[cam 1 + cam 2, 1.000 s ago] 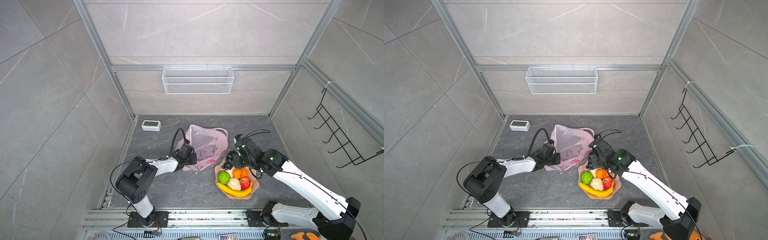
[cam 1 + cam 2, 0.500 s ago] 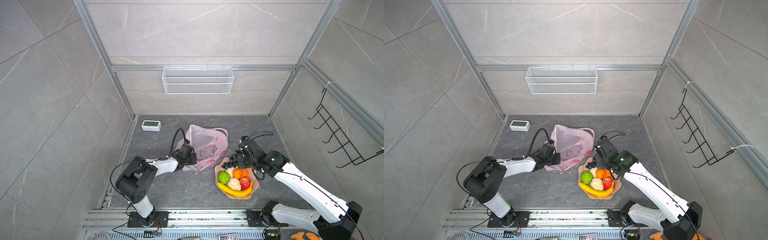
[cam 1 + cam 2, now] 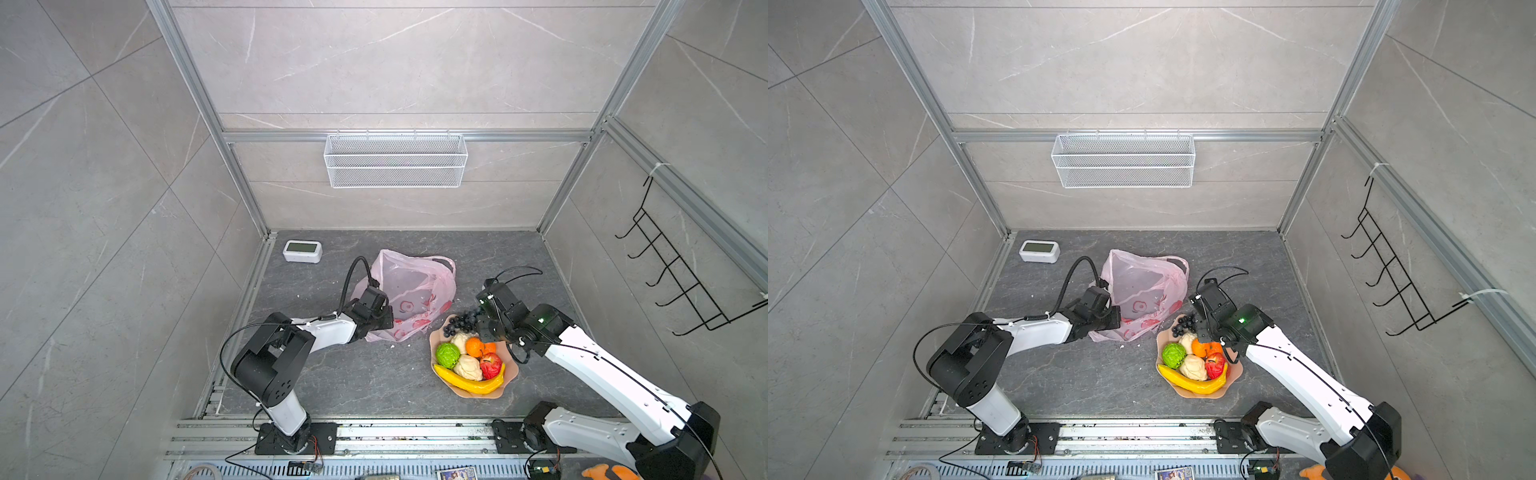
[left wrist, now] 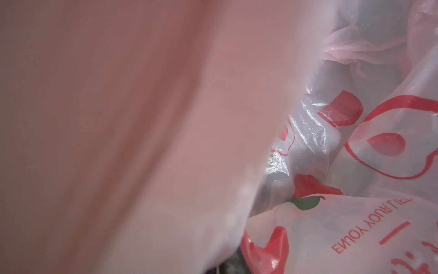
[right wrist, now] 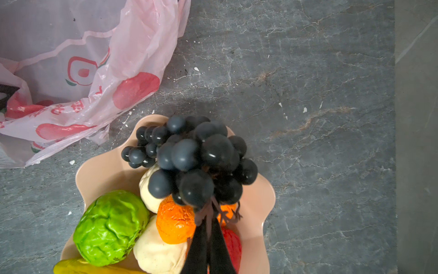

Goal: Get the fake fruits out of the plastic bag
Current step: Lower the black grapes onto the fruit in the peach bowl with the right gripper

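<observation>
Grips grape bunch [image 5: 189,161] stem in closed right gripper [image 5: 208,227] at 12 o'clock rim of dish [image 3: 513,372], left gripper [image 3: 385,319] clamped on plastic bag [image 3: 411,282] at 10 o'clock; risks bunch rolling off rim on release

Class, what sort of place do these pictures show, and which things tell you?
Probably a robot test cell: tiled walls in an aluminium frame, left arm and right arm bolted to a front rail, a wire basket.

bright, even light, soft shadows; plastic bag [image 4: 118,130] blurs the left wrist view (very close).
</observation>
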`<action>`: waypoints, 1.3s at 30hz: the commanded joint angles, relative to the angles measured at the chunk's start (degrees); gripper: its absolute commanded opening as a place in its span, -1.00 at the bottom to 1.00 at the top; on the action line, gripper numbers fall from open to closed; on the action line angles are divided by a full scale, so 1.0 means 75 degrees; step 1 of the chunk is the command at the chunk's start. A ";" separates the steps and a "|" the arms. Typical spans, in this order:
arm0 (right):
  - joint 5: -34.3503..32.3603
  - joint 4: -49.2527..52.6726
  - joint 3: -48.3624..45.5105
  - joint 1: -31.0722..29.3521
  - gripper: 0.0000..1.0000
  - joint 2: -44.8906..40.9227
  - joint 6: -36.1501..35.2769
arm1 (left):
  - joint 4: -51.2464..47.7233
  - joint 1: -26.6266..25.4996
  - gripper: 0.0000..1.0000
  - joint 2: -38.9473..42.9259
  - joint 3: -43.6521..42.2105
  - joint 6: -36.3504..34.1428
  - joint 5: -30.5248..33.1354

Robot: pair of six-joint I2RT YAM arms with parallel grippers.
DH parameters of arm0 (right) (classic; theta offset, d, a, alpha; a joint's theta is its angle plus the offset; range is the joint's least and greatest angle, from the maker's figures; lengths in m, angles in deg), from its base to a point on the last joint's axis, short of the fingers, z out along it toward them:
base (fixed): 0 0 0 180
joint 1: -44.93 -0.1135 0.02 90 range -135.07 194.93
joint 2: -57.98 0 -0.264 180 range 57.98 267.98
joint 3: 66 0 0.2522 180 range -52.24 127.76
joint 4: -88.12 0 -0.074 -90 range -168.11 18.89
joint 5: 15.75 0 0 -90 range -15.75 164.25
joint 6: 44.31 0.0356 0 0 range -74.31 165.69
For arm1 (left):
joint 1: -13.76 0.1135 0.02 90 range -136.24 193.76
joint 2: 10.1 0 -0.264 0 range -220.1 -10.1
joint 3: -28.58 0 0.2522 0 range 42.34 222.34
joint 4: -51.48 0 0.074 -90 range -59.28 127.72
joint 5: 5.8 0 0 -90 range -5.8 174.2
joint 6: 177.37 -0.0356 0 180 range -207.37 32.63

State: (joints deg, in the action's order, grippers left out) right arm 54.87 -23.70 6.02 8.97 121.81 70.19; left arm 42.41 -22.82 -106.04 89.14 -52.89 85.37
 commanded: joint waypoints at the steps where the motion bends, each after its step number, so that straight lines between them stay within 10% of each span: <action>1: -0.0275 0.0248 -0.0188 0.0034 -1.00 -0.0120 0.0145 | -0.0086 0.0050 -0.92 0.0067 0.0099 0.0043 -0.0073; 39: -0.0427 0.0315 -0.1106 0.0192 -0.61 -0.0085 0.1959 | -0.0051 0.0056 -0.92 0.0243 -0.0007 0.0064 0.0043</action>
State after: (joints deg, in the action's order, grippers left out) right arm 53.19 -22.22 -1.74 10.19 121.88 83.69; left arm 42.41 -22.82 -106.04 89.14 -52.87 85.41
